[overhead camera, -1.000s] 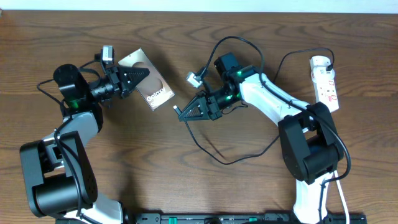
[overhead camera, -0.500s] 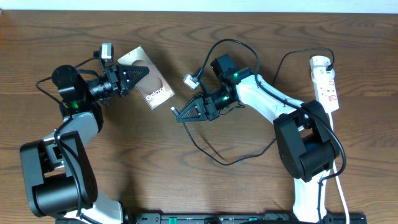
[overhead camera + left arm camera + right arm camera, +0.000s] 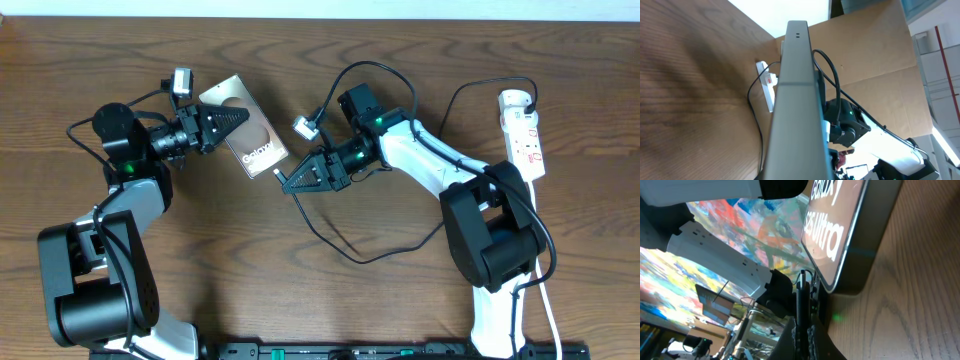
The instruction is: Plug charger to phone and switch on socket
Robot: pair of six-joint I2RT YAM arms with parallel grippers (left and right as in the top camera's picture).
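The tan-brown phone (image 3: 247, 128), printed "Galaxy", is tilted above the table, held at its far end by my left gripper (image 3: 222, 120). In the left wrist view its grey edge (image 3: 797, 100) fills the middle. My right gripper (image 3: 290, 183) is shut on the charger's black plug tip (image 3: 801, 295), a short way from the phone's lower end (image 3: 850, 245). The black charger cable (image 3: 345, 250) loops behind the right arm. The white socket strip (image 3: 524, 132) lies at the far right, and shows in the left wrist view (image 3: 767, 85).
A black cable (image 3: 470, 95) runs from the socket's top end toward the right arm. The white cord (image 3: 548, 300) runs down the right edge. Both arm bases (image 3: 100, 290) stand at the front of the wooden table (image 3: 250, 260).
The left gripper has shifted the phone to the right, toward the plug. The right gripper with the plug has moved slightly left, narrowing the gap.
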